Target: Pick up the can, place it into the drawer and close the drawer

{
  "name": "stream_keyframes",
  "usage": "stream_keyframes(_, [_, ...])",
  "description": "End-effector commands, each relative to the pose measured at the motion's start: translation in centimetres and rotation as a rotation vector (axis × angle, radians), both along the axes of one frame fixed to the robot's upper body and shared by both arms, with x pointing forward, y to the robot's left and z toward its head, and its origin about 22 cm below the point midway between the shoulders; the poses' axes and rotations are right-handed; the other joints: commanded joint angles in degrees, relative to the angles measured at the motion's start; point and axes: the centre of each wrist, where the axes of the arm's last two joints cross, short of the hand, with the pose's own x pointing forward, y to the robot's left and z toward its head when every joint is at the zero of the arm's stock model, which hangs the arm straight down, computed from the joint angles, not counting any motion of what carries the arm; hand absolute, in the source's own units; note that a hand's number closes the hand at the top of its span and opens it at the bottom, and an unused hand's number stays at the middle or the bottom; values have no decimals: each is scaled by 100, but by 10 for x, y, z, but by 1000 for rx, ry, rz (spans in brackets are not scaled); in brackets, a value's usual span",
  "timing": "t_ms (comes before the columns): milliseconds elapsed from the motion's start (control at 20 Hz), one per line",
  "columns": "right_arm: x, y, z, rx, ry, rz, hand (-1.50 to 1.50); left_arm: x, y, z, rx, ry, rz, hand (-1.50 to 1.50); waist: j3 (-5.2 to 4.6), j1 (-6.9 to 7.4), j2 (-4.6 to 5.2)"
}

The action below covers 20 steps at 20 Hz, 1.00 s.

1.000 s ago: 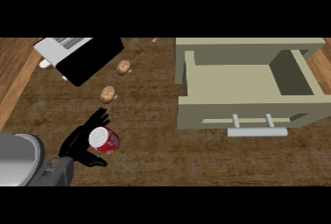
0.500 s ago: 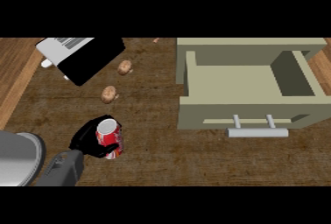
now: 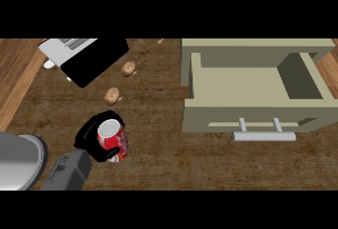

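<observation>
— Red and white, that cylindrical metal can point(image 3: 112, 137): where does it sit?

— At the near left of the brown wooden counter point(image 3: 171, 156), wrapped by the robot's black left hand point(image 3: 90, 138). Its fingers curl round the can's left and far side, and the pale top faces up, tipped slightly.

— And the drawer?

— A beige box-shaped drawer point(image 3: 254, 91) stands pulled open at the far right, well apart from the can. Its inside shows bare, and a grey bar handle point(image 3: 263, 133) sticks out of its near front.

— Anything else on the counter?

— Two small round brown pieces point(image 3: 112, 95) lie just beyond the hand, one farther than the other. A black and white slab-shaped appliance point(image 3: 82, 56) lies at the far left. A grey rounded shape point(image 3: 19, 161) fills the near left corner.

— The other hand?

— It shows nowhere.
</observation>
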Motion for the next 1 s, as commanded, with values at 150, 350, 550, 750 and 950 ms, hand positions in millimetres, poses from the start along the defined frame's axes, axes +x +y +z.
stream_keyframes(150, [-4,5,-2,-6,8,13,-150,12,-4,19,-52,-26,496,150,6,19,-13])
stream_keyframes(350, [-5,6,1,-10,-16,-20,-150,26,-30,51,-12,-68,510,150,1,-28,-4])
stream_keyframes(550, [-3,14,11,-3,-6,12,-150,32,-57,89,-4,-158,489,150,-2,-30,1])
stream_keyframes(750, [0,4,9,9,-23,-16,-150,16,-62,134,32,-173,474,150,1,33,-9])
stream_keyframes(950, [7,10,5,4,-9,-13,-150,29,-83,163,60,-184,469,150,-2,-9,14])
